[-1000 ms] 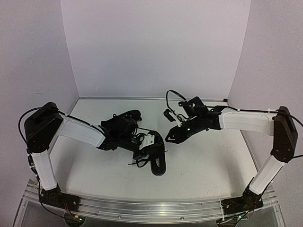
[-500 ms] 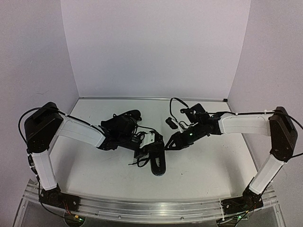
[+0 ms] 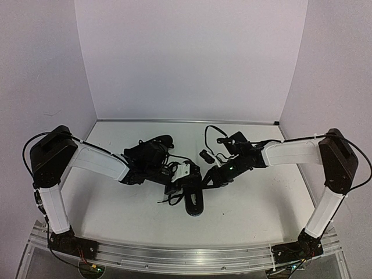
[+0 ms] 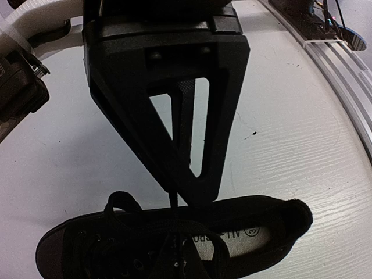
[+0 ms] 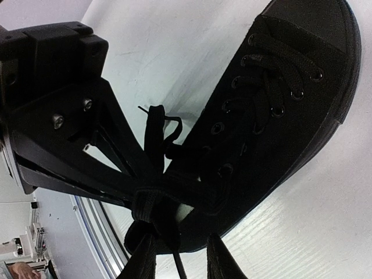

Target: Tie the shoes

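A small all-black canvas lace-up shoe [image 3: 195,203] is being worked on near the middle of the white tabletop [image 3: 116,203], where it is standing upright on its sole. Only one of the pair is being made out with certainty. Its thin black lace [image 5: 154,125] is being shown already threaded in crossed rows through the eyelets, but the ends are being drawn up to the grippers and no bow is being seen. The tying is therefore being judged as barely begun, with the crossing, the loops and the tightening left to do, and the other shoe of the pair after that. Just above the shoe's opening, the left gripper [image 4: 195,195] is being held fully closed, and a single strand appears to be pinched at its tip and drawn taut down to the shoe. On the shoe's other side, the right gripper [image 5: 180,244] is being held partly open, its two fingers standing apart with a strand running between them, not clamped. No box, tray or other container is being shown. The shoe's own opening is being seen to hold only its pale printed insole [image 4: 232,235].
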`<control>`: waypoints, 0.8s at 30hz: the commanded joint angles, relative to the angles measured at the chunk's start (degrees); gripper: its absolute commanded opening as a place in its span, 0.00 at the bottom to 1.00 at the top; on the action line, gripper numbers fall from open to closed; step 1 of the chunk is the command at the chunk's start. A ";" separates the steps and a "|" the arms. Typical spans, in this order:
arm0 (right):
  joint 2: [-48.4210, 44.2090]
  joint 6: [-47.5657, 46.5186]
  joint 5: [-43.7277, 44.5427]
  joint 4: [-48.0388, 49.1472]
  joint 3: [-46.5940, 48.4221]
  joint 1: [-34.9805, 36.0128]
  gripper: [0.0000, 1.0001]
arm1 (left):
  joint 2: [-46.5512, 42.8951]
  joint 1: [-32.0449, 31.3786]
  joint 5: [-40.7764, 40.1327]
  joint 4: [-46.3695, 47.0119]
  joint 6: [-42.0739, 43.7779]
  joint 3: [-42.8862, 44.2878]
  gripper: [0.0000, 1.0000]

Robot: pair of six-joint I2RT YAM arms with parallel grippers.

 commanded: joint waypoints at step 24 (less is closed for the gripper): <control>-4.53 0.81 4.50 1.66 -1.46 -0.30 0.00 | -16.85 0.02 -18.84 -26.31 -2.96 -0.77 0.44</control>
